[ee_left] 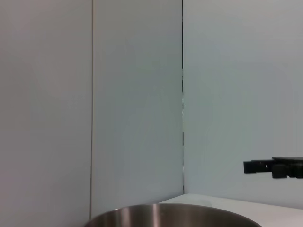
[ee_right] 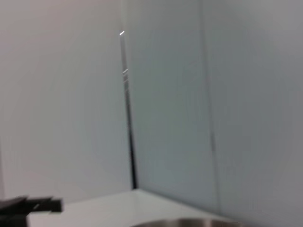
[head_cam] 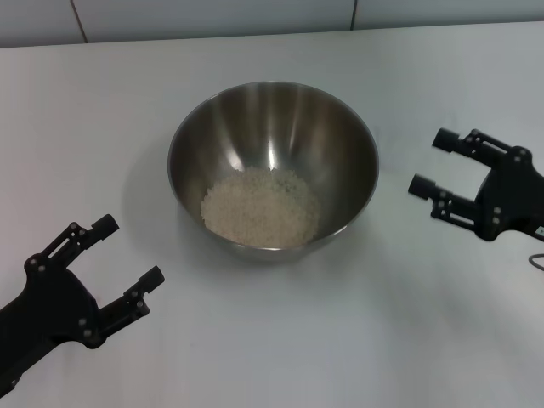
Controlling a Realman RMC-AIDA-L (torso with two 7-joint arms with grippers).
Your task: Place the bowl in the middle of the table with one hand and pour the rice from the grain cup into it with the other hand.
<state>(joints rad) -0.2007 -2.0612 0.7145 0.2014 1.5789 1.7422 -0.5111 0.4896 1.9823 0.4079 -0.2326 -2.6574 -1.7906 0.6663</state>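
1. A grey-white tiled wall (head_cam: 212,17) backs the far edge of the white table (head_cam: 272,340).
2. The bowl (head_cam: 344,136) stands upright at about the table's middle, and the rice (head_cam: 259,206) lies as a pale heap on its bottom.
3. The grain cup appears in no view.
4. The left gripper (head_cam: 123,268) hangs toward the near left corner, jaws apart and empty.
5. The right gripper (head_cam: 433,161) hangs beside the bowl toward the right edge, jaws apart and empty.
6. Placing and pouring look finished; what remains seems only to draw both arms clear without touching the rim.
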